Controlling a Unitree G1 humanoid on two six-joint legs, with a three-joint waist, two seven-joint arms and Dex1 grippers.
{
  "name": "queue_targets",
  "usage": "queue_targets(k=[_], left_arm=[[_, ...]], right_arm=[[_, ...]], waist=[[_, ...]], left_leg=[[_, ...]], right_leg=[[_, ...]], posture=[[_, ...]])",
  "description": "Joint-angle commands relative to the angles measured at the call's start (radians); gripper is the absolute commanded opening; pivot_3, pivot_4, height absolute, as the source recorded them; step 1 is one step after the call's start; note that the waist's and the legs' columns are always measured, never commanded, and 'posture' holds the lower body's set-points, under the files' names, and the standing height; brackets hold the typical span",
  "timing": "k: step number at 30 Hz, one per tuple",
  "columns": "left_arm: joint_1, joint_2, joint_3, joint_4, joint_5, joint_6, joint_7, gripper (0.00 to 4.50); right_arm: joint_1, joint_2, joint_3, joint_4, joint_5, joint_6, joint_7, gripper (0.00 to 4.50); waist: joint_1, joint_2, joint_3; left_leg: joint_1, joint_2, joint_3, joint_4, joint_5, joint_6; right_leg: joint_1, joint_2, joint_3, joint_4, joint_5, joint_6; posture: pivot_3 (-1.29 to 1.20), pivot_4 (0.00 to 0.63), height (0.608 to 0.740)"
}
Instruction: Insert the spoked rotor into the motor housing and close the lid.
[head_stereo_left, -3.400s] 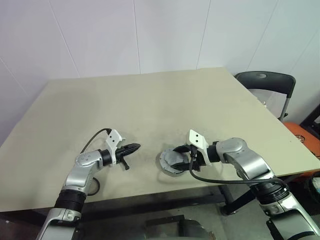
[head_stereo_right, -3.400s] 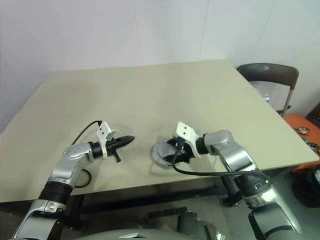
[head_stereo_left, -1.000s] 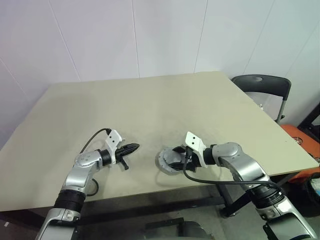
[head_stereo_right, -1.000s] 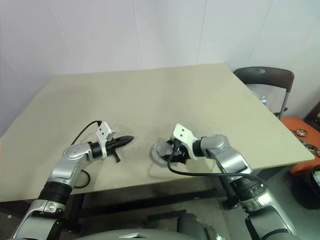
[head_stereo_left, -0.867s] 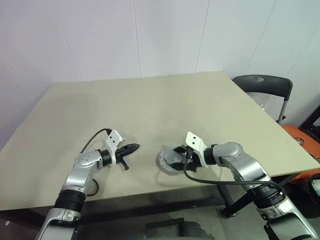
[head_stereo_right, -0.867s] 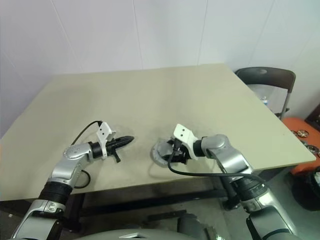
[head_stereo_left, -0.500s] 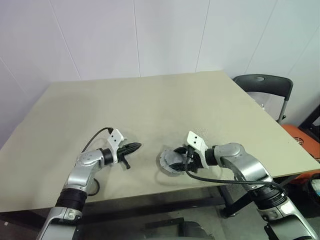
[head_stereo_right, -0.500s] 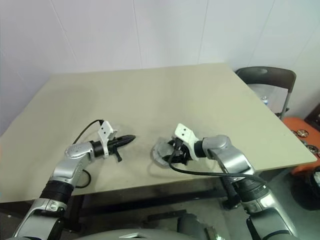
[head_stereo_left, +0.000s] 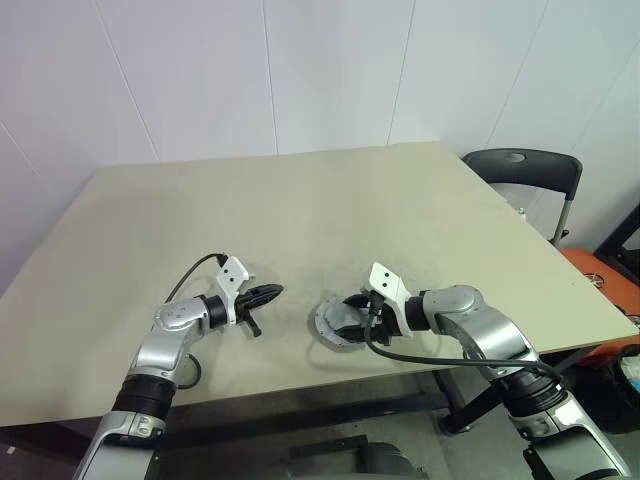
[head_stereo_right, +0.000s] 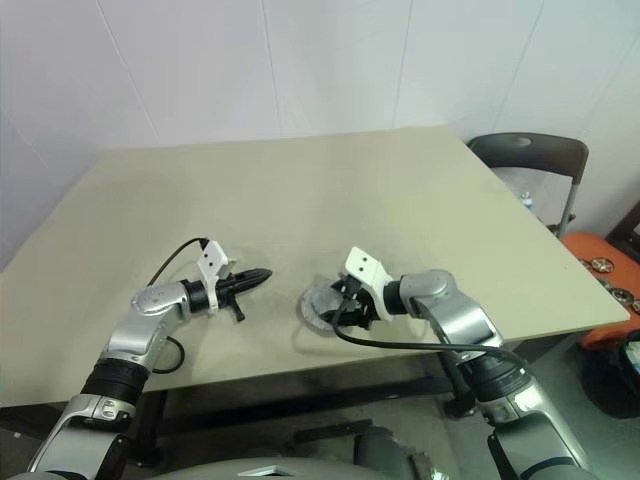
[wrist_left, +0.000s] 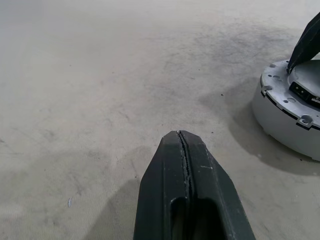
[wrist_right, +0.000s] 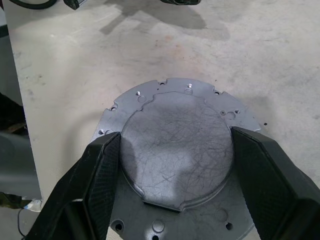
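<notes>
A round grey lid (wrist_right: 175, 165) lies on a wider grey flanged base (wrist_right: 172, 89) near the table's front edge, also seen as a pale round body (wrist_left: 282, 125). My right gripper (wrist_right: 175, 142) reaches in from the right and straddles the lid, its two black fingers (wrist_right: 102, 170) pressed against opposite sides of the lid's rim. The spoked rotor is hidden under the lid, and the flanged base is the motor housing. My left gripper (head_stereo_left: 272, 293) hovers just above the table to the left of the assembly, shut and empty, with a hand's width of bare table between them.
The beige table (head_stereo_left: 300, 200) stretches wide and bare behind both arms. A dark chair (head_stereo_left: 525, 168) stands past the right edge, with an orange object (head_stereo_left: 602, 275) lower beside it. A black cable (head_stereo_left: 430, 360) loops under my right forearm at the front edge.
</notes>
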Motion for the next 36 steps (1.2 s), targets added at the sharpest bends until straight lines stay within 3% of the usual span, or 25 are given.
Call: queue_targets(k=[1, 16, 21, 36], left_arm=[[-0.016, 0.004, 0.007, -0.014, 0.002, -0.018, 0.002, 0.0], [-0.014, 0.006, 0.004, -0.009, 0.013, -0.024, -0.001, 0.0], [-0.017, 0.006, 0.002, -0.005, 0.016, -0.026, -0.002, 0.0], [-0.005, -0.001, -0.001, -0.01, 0.021, -0.03, 0.005, 0.0]], right_arm=[[0.039, -0.03, 0.07, 0.065, -0.038, 0.031, 0.018, 3.03], [0.01, -0.085, 0.052, 0.069, -0.04, 0.007, 0.066, 3.03], [-0.013, -0.052, -0.021, 0.033, 0.044, 0.027, 0.08, 3.03], [-0.018, -0.093, 0.028, 0.062, 0.001, -0.003, 0.094, 3.03]], waist=[[0.0, 0.0, 0.0], [0.005, 0.001, 0.001], [0.005, 0.002, 0.002], [0.006, 0.002, 0.002]], left_leg=[[0.0, 0.0, 0.0, 0.0, 0.0, 0.0], [-0.002, -0.002, 0.0, 0.0, -0.002, 0.0], [-0.003, -0.002, 0.0, 0.0, -0.003, 0.001], [-0.006, -0.002, 0.0, 0.0, -0.003, 0.0]], right_leg=[[0.0, 0.0, 0.0, 0.0, 0.0, 0.0], [-0.001, -0.002, 0.0, -0.003, 0.0, -0.001], [-0.002, -0.002, 0.0, -0.003, 0.0, 0.0], [-0.007, -0.002, 0.0, -0.003, 0.0, 0.0]], posture=[[0.0, 0.0, 0.74], [0.0, 0.0, 0.74], [0.0, 0.0, 0.74], [0.0, 0.0, 0.74]])
